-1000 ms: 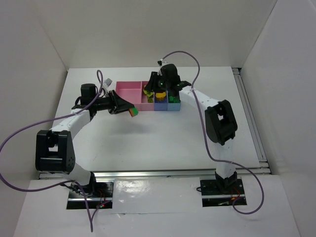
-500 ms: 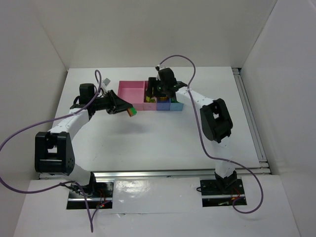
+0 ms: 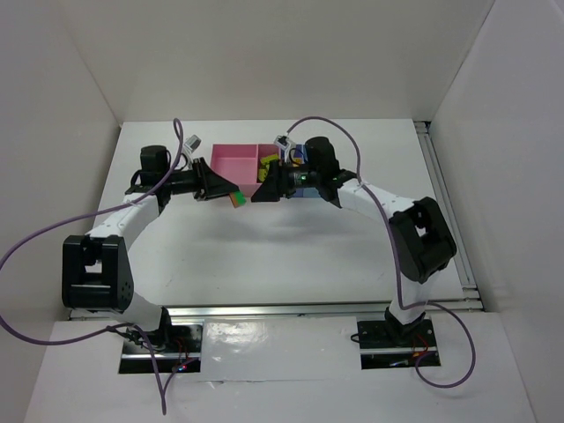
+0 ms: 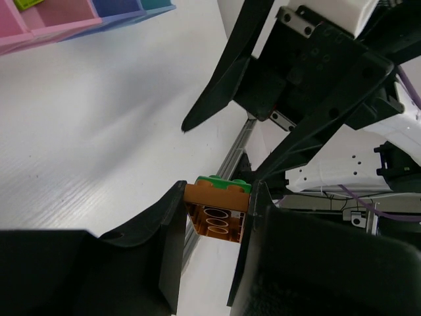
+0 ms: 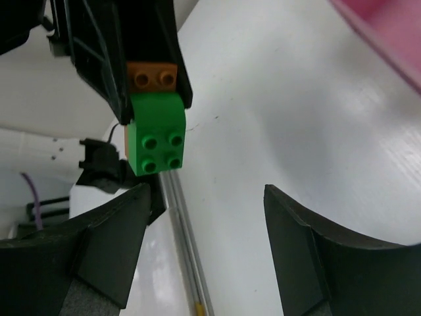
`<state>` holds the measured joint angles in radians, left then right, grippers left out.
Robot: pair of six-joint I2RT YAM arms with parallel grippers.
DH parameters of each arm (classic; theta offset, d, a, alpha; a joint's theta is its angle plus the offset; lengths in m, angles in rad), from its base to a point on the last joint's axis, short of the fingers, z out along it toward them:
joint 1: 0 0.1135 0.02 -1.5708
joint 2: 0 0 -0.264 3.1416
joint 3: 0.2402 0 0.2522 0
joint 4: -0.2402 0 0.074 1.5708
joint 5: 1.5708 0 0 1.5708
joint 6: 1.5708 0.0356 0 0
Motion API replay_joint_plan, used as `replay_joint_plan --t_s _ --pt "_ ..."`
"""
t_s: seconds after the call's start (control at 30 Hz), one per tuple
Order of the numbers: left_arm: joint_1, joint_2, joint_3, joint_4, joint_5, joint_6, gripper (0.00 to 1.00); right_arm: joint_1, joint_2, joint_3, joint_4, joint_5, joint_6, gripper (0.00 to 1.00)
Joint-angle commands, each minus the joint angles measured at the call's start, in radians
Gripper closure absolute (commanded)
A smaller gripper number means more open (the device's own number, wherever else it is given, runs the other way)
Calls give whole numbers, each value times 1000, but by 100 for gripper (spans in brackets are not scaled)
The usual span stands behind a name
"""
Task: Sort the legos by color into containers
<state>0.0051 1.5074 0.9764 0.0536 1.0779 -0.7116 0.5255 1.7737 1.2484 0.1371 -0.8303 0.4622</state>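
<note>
L jaws clamp 2 stacked legos (image 4: pixel 217 205); R jaws agape opposite, by bins (image 3: pixel 233 152).

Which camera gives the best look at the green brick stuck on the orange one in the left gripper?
Right wrist: the green brick faces it, four studs clear, with the orange brick above it. Left wrist shows only a green sliver over the orange underside. Top external shows a tiny coloured speck.

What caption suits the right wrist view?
Open right gripper faces the left gripper, shut on an orange lego with a green lego attached, above the table.
</note>
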Motion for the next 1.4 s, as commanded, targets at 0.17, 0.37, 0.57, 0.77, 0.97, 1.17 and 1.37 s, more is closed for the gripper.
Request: replay_joint_plan --t_s 0.17,0.37,0.57,0.77,0.97,1.17,1.37 --pt "6 2 30 92 66 -14 100 16 38 6 306 -253 188 23" --pt "6 2 30 104 76 -14 100 45 89 54 332 -274 227 25" --pt "6 -7 10 127 85 -32 100 45 165 54 501 -260 355 35" --pt "6 -7 1 109 85 -12 100 45 176 54 570 -251 424 59" --pt "-4 2 -8 88 94 8 100 54 185 65 602 -273 457 58" --pt "-4 2 -8 78 85 17 100 54 196 75 637 -273 504 62" --pt "-4 13 1 57 85 37 100 64 224 95 659 -273 526 48"
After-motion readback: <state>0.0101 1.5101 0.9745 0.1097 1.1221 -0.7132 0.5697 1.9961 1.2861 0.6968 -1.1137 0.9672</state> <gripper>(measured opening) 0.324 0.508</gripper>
